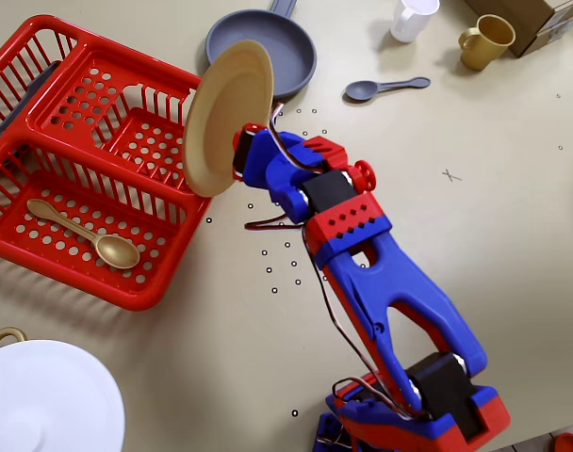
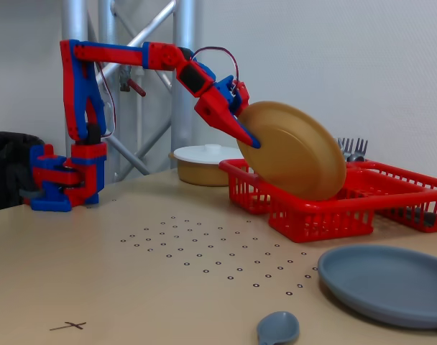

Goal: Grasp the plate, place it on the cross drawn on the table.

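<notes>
Aloft, plate rim in claw

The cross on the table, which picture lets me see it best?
The fixed view shows the cross best; the overhead view shows a tiny grey X seen from straight above on bare table, right of the arm. In the fixed view, the cross lies flattened but dark at the bottom left corner, far from the plate held by the gripper.
</notes>
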